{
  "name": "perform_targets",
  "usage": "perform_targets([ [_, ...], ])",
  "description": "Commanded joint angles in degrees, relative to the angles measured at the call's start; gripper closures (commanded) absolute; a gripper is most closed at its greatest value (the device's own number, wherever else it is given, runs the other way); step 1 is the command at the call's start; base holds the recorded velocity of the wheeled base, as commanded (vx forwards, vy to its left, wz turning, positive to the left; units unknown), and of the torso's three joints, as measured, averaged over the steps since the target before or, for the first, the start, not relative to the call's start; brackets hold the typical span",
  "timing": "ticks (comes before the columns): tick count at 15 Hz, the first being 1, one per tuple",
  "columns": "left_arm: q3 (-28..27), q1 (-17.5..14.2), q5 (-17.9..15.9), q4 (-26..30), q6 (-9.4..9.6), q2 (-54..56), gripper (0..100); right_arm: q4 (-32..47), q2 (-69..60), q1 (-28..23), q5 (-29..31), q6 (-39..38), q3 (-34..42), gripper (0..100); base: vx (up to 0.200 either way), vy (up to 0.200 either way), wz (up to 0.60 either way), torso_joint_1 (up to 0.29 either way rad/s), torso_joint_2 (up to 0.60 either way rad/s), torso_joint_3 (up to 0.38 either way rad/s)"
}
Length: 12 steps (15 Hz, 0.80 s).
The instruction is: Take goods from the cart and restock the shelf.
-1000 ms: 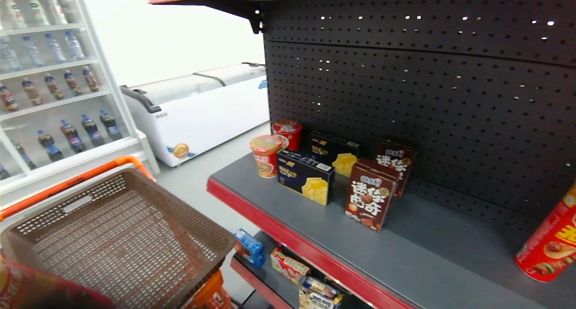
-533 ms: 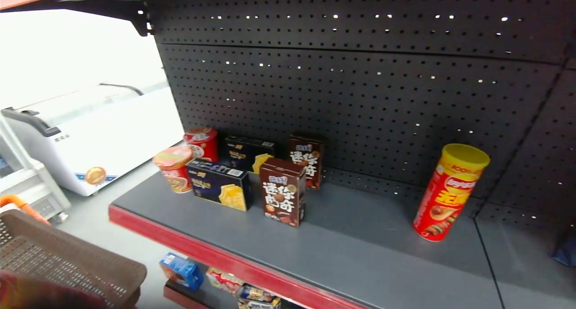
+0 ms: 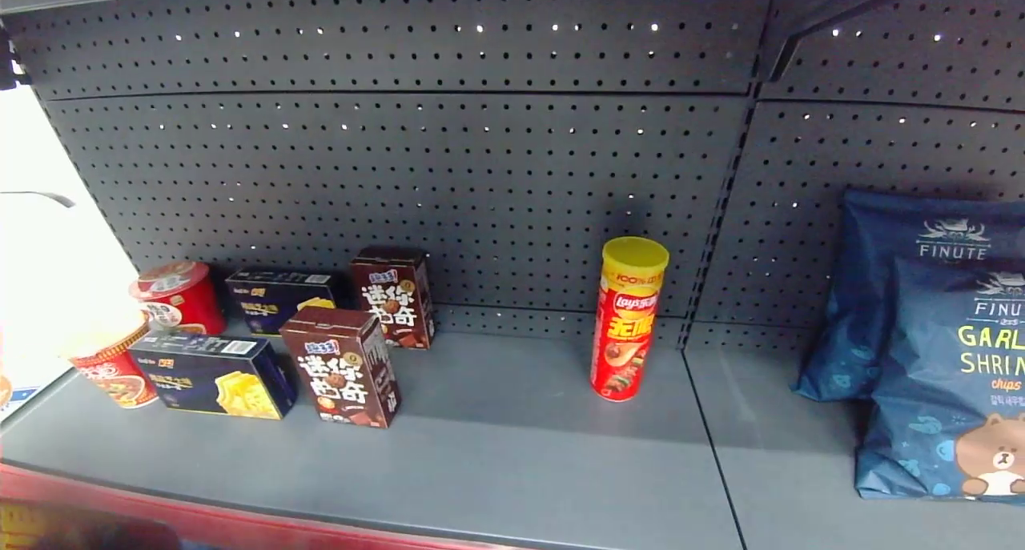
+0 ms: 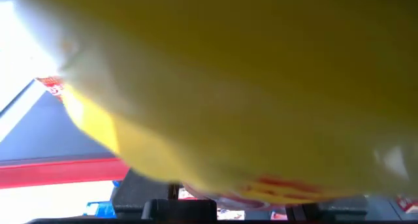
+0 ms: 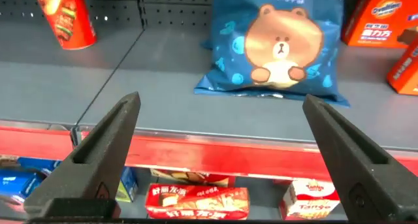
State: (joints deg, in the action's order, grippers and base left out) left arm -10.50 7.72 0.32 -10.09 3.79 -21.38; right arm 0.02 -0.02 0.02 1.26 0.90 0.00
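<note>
Fingers (image 5: 98, 159) of the right gripper (image 5: 222, 100) stand wide apart and empty before the shelf (image 3: 520, 454); chip can (image 3: 629, 326) upright near head-view centre.

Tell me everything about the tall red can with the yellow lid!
The tall can is a round tube with a red printed wrapper and a yellow, plastic-looking lid, which is on. It stands upright and alone on the grey shelf, near the black pegboard back wall, just left of the seam between two shelf boards. Only the shelf beneath touches it.
</note>
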Motion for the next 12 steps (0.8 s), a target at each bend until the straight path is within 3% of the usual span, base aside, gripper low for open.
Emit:
perform_targets([
  [1, -0.6, 0.0, 0.1, -0.1, -0.01, 0.6, 100, -0.1, 0.0, 0.0, 0.0, 0.0, 0.0, 0, 0.000, 0.000, 0.00, 0.000, 0.00, 0.000],
  [4, -1.7, 0.0, 1.6, -0.1, 0.08, 0.7, 100, -0.1, 0.0, 0.1, 0.0, 0.2, 0.0, 0, 0.000, 0.000, 0.00, 0.000, 0.00, 0.000],
  [9, -2.8, 0.0, 10.4, 0.2, 0.34, 0.7, 100, 0.2, 1.3, 0.5, -0.6, -0.6, -0.2, 0, 0.000, 0.000, 0.00, 0.000, 0.00, 0.000],
  [10, -2.6, -0.1, 11.4, 0.2, 0.34, 0.7, 100, 0.6, 7.8, 0.7, -3.4, 2.6, -15.6, 0, 0.000, 0.000, 0.00, 0.000, 0.00, 0.000],
  [11, -2.7, 0.0, 11.4, 0.2, 0.43, 0.6, 100, 2.4, 14.6, 0.6, -3.4, 2.3, -22.7, 0, 0.000, 0.000, 0.00, 0.000, 0.00, 0.000],
  [12, -1.7, -0.1, 11.4, 0.2, 1.39, 0.8, 100, 9.3, 16.1, 1.4, -5.9, 2.6, -20.1, 0, 0.000, 0.000, 0.00, 0.000, 0.00, 0.000],
])
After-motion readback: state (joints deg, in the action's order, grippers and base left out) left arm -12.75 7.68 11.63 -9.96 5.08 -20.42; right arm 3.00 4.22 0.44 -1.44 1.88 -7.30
